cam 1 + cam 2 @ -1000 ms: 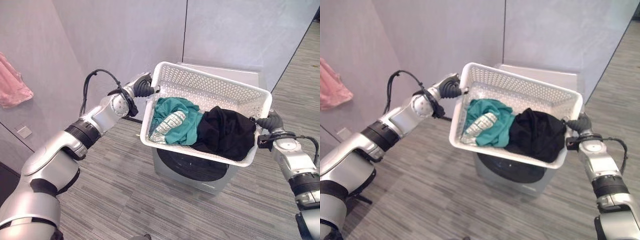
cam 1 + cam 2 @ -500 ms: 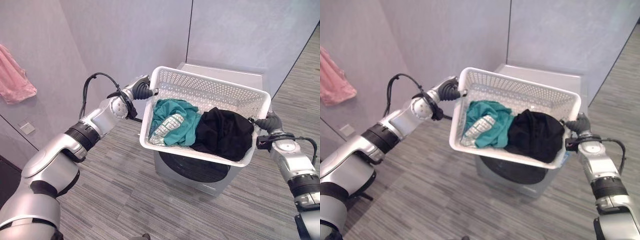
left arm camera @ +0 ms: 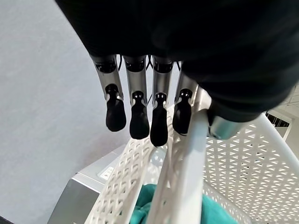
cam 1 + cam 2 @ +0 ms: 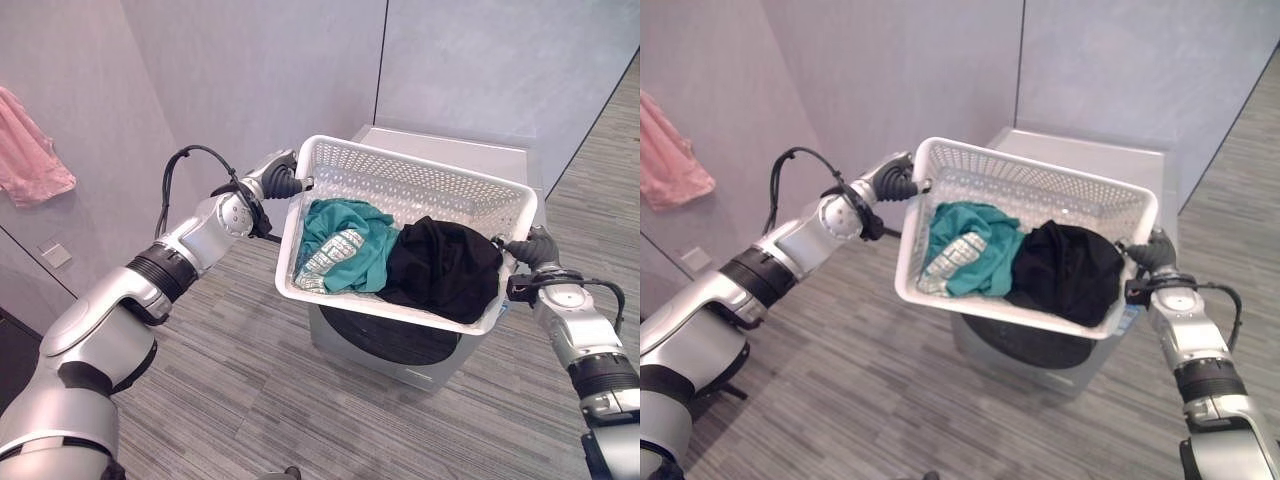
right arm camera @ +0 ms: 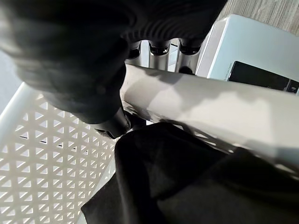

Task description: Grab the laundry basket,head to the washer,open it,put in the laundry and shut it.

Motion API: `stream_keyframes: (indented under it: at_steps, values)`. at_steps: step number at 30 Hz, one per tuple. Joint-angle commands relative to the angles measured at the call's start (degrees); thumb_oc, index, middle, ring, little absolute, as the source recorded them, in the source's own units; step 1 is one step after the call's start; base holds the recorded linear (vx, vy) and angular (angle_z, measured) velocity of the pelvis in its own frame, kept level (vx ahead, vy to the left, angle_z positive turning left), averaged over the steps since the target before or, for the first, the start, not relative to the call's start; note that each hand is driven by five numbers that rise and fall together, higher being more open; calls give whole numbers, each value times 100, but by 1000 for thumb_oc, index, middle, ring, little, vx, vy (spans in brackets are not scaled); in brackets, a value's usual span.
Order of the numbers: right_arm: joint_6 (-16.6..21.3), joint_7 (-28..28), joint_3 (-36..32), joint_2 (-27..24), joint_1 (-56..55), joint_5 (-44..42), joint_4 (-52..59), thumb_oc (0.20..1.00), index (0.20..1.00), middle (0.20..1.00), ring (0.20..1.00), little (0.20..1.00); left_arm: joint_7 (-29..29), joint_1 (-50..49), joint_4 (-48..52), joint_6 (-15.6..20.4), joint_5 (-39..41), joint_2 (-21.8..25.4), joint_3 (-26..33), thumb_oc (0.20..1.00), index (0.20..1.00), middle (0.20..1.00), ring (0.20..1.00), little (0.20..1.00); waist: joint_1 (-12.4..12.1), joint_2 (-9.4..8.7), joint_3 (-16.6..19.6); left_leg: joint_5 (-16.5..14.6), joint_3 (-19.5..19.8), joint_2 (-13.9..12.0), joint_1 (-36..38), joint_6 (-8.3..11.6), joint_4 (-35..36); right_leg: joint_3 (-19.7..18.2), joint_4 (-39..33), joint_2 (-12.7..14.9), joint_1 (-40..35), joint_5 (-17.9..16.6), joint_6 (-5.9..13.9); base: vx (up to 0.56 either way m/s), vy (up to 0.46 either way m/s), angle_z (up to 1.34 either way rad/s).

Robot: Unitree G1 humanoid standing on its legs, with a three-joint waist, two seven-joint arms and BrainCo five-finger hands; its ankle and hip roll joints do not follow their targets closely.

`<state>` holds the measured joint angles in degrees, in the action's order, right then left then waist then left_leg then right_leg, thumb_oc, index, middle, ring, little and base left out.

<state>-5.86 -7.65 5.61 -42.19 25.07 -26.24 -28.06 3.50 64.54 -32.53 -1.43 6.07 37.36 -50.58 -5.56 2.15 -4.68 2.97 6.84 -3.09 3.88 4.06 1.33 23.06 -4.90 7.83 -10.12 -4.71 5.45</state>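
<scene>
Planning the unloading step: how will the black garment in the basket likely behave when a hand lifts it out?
The black garment lies slumped in soft folds against the white basket wall, so it is probably floppy and will drape and stretch out when lifted. It overlaps the teal garment, so it may drag that along. It looks light; it should not be fragile.

White perforated laundry basket (image 4: 420,185) is hanging above the washer (image 4: 395,345), tilted. Left hand (image 4: 281,178) is gripping the basket's left rim, right hand (image 4: 531,247) is gripping its right rim. Teal garment (image 4: 345,245) is lying in the left half, black garment (image 4: 445,268) in the right, touching. Pink cloth (image 4: 30,150) is hanging on the wall.
</scene>
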Motion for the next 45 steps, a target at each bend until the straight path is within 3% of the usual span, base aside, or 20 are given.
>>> stream_keyframes:
  at_steps: [1,5,6,24,27,30,34,38,39,44,45]
  values:
    - [954,-56,-161,-33,465,-143,573,200,200,200,200,200,231,614,-280,490,-196,-536,154,200,200,200,200,200,-148,-86,442,-399,86,-84,2,-286,-58,-348,240,175,-160,821,220,0,0,0]
    - [940,-7,-158,3,414,-247,490,200,200,200,200,200,244,583,-285,508,-216,-517,173,200,200,200,200,200,-146,-76,439,-410,70,-71,16,-295,-58,-362,243,197,-168,820,224,0,0,0]
    - [566,400,384,1559,-1539,244,692,200,200,200,200,200,684,-891,353,143,-1720,43,2159,200,200,200,200,200,498,-39,63,-523,-2048,-239,-463,-157,367,-131,-10,727,676,318,423,0,0,0]
    - [697,199,239,1443,-1101,139,1402,200,200,200,200,200,678,-948,407,135,-1744,47,2294,200,200,200,200,200,449,-61,45,-583,-2057,-218,-380,-200,367,-230,-10,741,727,290,446,16,1,-1]
    - [864,159,-19,1132,-972,196,2457,200,200,200,200,200,628,-837,451,157,-1830,87,2327,200,200,200,200,200,496,-111,19,-607,-2070,-198,-377,-209,367,-262,-10,734,745,292,452,4,13,-5]
    - [908,266,-307,966,-1284,227,3095,200,200,200,200,200,548,-823,568,177,-1882,227,2347,200,200,200,200,200,563,-151,30,-598,-2092,-197,-361,-218,367,-296,-10,716,749,273,450,0,0,0]
    - [894,639,-1093,665,-2153,-41,4151,200,200,200,200,200,195,-1058,1460,203,-2023,784,2506,200,200,200,200,200,675,-257,33,-608,-2103,-265,-331,-192,367,-387,-10,626,765,306,432,-10,-11,-3]
    - [823,862,-1664,572,-2738,-180,4695,200,200,200,200,200,-84,-1614,2405,224,-2087,1161,2943,200,200,200,200,200,683,-332,71,-575,-2085,-315,-327,-179,367,-414,-10,586,760,323,397,-26,-14,-9]
    - [803,973,-2088,355,-2962,-365,4907,200,200,200,200,200,-292,-2029,3103,305,-1998,1358,3286,200,200,200,200,200,673,-414,105,-615,-2044,-354,-275,-158,367,-447,-10,535,731,355,388,-33,3,-9]
    - [834,962,-2088,-57,-2575,-600,4711,200,200,200,200,200,-340,-1959,3357,383,-1707,1489,3357,200,200,200,200,200,633,-479,127,-632,-2085,-335,-157,-183,359,-535,-10,534,737,294,400,-7,34,-12]
    - [774,883,-1981,-342,-2282,-573,4486,200,200,200,200,200,-264,-1680,3210,410,-1560,1545,3186,200,200,200,200,200,595,-507,95,-722,-2046,-290,-198,-217,122,-599,-10,578,740,250,417,-10,57,-15]
